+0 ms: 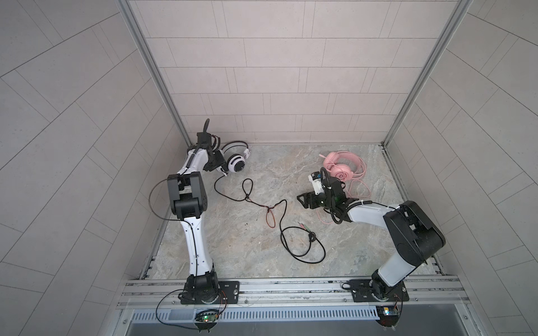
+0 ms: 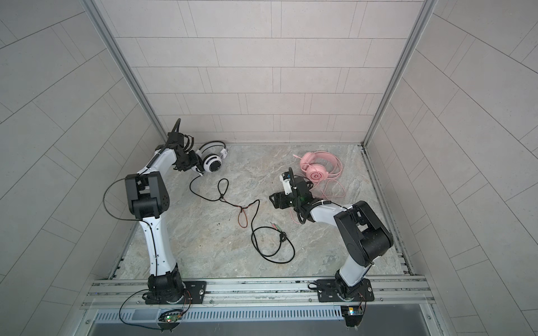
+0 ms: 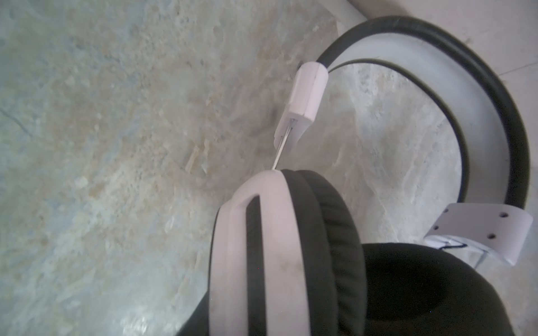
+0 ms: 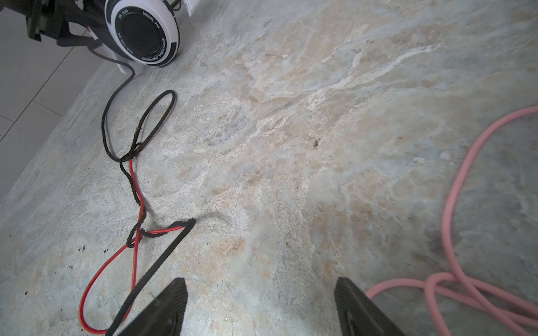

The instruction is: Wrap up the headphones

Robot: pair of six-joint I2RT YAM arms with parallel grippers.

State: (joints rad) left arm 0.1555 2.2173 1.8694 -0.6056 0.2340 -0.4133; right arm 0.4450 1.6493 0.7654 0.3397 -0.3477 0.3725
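The white-and-black headphones [image 1: 236,164] [image 2: 213,164] lie at the back left of the stone table. My left gripper [image 1: 222,168] [image 2: 198,167] is right against their near earcup. In the left wrist view that earcup [image 3: 262,247] fills the space at the jaws and hides the fingers, so their hold is unclear. The long black and red cable [image 1: 270,209] [image 4: 136,186] trails in loops toward the middle. The pink headphones [image 1: 340,171] [image 2: 316,173] rest at the back right. My right gripper [image 1: 301,200] [image 4: 262,305] hovers open in front of them with nothing between its fingers.
The cable's plugs [image 1: 304,226] lie mid-table beside a wide black loop. The pink cable [image 1: 358,189] [image 4: 454,203] coils beside and under the right arm. The tiled back wall and metal corner post [image 1: 163,96] stand close behind the white headphones.
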